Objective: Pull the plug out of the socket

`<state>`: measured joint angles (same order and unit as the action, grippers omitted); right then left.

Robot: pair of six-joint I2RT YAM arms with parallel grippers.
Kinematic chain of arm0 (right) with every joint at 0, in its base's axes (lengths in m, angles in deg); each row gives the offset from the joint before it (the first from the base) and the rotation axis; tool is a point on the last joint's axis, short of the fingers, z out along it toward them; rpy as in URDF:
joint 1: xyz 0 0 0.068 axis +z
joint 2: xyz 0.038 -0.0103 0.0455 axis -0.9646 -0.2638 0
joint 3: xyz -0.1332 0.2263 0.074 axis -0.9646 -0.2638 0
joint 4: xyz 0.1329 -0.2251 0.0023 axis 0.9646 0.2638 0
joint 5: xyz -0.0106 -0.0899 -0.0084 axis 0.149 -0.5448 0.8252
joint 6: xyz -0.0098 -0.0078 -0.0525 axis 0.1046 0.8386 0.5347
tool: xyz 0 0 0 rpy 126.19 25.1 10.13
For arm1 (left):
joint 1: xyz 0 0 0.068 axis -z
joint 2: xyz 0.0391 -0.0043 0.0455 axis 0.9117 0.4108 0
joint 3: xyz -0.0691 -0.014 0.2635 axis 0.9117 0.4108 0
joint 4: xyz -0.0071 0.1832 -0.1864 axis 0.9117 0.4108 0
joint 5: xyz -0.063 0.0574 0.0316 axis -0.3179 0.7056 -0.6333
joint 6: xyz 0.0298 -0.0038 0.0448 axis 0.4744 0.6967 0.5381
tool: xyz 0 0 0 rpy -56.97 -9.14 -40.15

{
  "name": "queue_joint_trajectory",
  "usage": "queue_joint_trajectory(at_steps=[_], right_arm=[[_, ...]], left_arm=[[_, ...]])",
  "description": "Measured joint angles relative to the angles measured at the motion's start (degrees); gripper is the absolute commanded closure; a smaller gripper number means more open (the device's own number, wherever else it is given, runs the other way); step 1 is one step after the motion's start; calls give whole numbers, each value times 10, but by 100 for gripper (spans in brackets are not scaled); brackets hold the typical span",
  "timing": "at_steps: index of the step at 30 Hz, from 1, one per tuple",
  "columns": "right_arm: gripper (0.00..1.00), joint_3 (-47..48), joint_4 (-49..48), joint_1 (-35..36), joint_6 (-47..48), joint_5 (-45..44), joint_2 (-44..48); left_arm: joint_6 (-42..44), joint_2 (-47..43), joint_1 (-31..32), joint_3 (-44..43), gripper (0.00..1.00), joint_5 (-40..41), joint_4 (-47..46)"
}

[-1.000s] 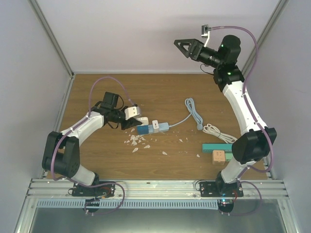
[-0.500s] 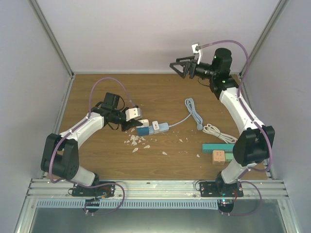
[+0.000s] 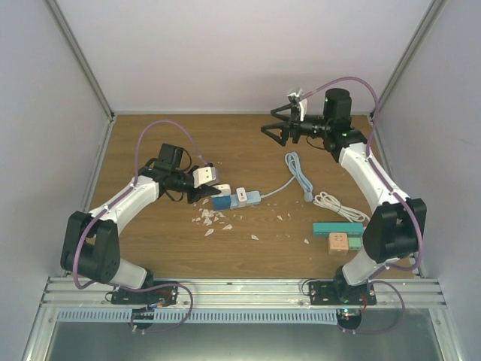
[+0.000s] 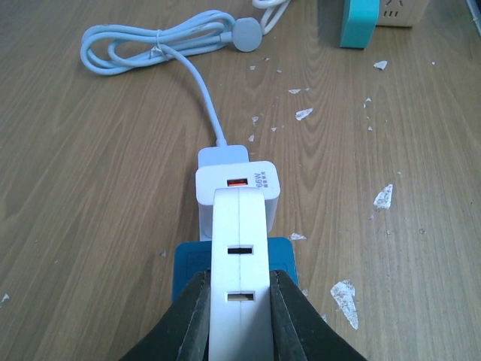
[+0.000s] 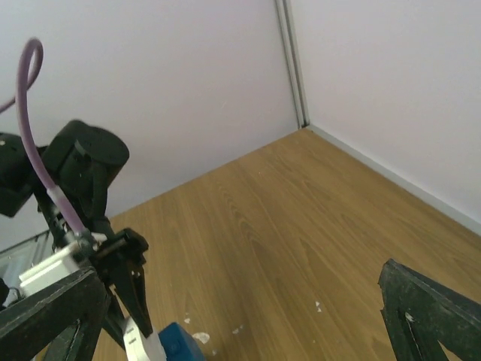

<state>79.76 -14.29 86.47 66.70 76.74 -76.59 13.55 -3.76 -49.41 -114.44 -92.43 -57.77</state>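
A white socket bar (image 4: 239, 248) with two slots is held above a blue block (image 4: 282, 263). My left gripper (image 4: 239, 282) is shut on it, one black finger pressed against each side. Beyond it the white plug (image 4: 239, 184) with an orange port sits on a pale blue power strip, from which a pale blue cable (image 4: 203, 98) runs off to a coil. From above, the left gripper (image 3: 201, 184) holds only the white bar at mid table. My right gripper (image 3: 279, 126) hangs open above the back of the table, empty; in its own view the right gripper (image 5: 237, 301) looks across the table to the walls.
A teal bar (image 3: 336, 227) and a wooden block (image 3: 338, 242) lie at the front right, with a white coiled cord (image 3: 337, 203) behind them. White chips (image 3: 213, 218) are scattered near the socket. Grey walls enclose the table on three sides.
My right arm has swung down and to the left from high near the back wall, still open. The left arm stays on the socket bar.
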Motion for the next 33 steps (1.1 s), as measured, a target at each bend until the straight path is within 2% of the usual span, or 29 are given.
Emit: queue_joint_trajectory(at_steps=[14, 24, 33], right_arm=[[1, -27, 60, 13, 114, 7, 2], [0, -28, 67, 17, 130, 6, -1], [0, -33, 71, 18, 134, 4, -2]], left_arm=[[22, 30, 4, -25, 98, 15, 23], [-18, 22, 5, -18, 100, -1, 9], [-12, 26, -3, -9, 99, -2, 15]])
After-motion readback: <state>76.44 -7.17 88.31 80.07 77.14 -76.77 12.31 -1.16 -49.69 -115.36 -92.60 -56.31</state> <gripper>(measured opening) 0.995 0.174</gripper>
